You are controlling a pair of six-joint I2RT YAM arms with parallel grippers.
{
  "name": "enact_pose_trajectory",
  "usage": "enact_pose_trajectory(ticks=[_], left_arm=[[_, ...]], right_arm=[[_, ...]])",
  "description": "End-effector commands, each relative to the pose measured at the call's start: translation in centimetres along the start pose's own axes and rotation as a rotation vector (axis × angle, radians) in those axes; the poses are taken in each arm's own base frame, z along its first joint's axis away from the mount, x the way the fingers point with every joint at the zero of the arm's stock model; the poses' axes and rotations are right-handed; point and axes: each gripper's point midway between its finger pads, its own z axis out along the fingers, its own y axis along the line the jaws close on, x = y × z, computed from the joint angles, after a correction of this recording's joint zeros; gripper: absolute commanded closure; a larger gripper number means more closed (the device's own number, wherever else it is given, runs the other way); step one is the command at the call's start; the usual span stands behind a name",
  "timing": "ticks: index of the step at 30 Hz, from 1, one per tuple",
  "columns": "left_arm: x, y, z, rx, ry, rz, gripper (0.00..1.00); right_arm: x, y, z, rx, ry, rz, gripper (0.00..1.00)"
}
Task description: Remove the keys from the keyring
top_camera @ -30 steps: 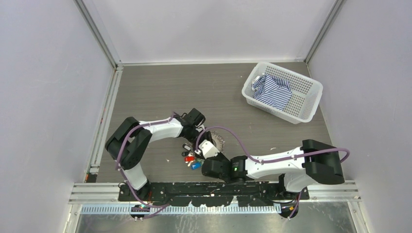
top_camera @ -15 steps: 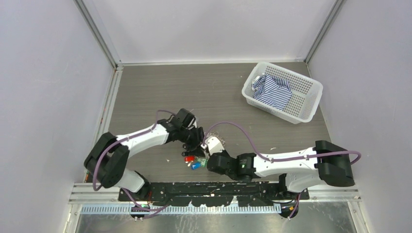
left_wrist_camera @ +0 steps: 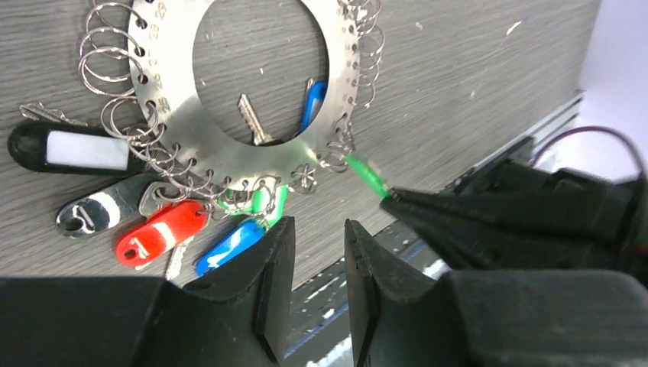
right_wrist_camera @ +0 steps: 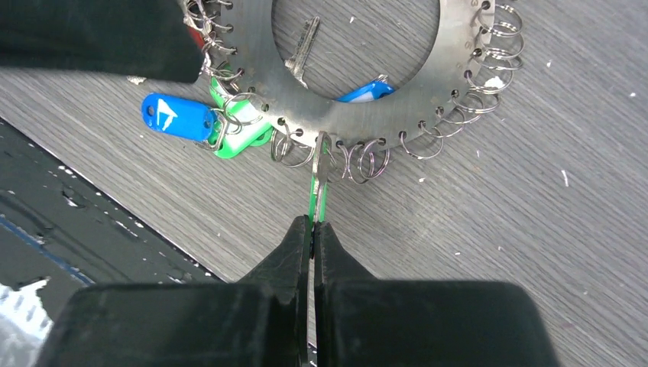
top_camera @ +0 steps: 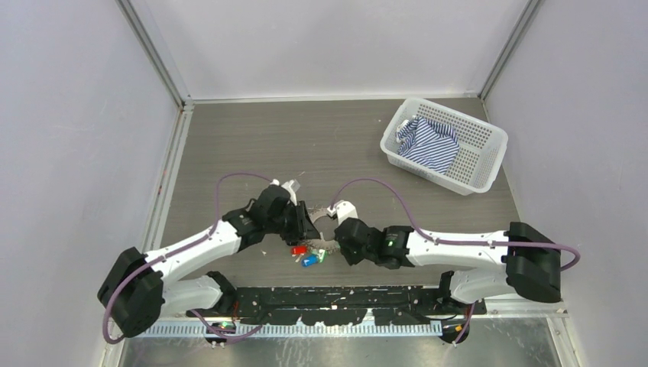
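Observation:
The keyring (left_wrist_camera: 172, 126) is a flat grey metal disc with small wire rings round its rim, lying on the table. The keys hang from it: a black tag (left_wrist_camera: 69, 149), a red one (left_wrist_camera: 160, 233), a blue one (left_wrist_camera: 229, 245) and green ones (left_wrist_camera: 269, 202). My right gripper (right_wrist_camera: 313, 223) is shut on a green key tag (right_wrist_camera: 317, 200) that still hangs from the keyring (right_wrist_camera: 306, 115). My left gripper (left_wrist_camera: 317, 245) is open and empty, just above the ring's near rim. In the top view the left gripper (top_camera: 302, 225) and right gripper (top_camera: 330, 246) meet over the keys (top_camera: 304, 254).
A white perforated basket (top_camera: 489, 145) with a striped cloth (top_camera: 429, 144) stands at the back right. The black base rail (top_camera: 344, 294) runs along the near table edge, close to the keys. Pale walls close in both sides.
My left arm has stretched out and its gripper has moved up and slightly left, over the ring. My right wrist has turned, its gripper still almost in the same place.

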Motion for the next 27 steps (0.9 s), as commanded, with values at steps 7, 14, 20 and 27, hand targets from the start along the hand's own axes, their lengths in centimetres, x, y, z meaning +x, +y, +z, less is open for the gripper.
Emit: enact_pose_trajectory(ticks=[7,14,20,27], left_arm=[[-1.0,-1.4,-0.1,0.081,-0.349,0.288,0.71],[-0.3,-1.9,-0.2,0.117,-0.395,0.378,0.73],[0.1,-1.1,-0.5,0.108,-0.417,0.388,0.74],[0.9,-1.3,0.3,0.124,-0.427,0.413,0.78]], right_arm=[[-3.9,2.5,-1.0,-0.287,0.062,0.209,0.99],[-4.7,3.2,-0.5,-0.356,0.118,0.278,0.99],[-4.6,2.7,0.5,-0.334,0.159,0.32,0.99],[-4.0,1.1,1.4,-0.286,0.198,0.383,0.99]])
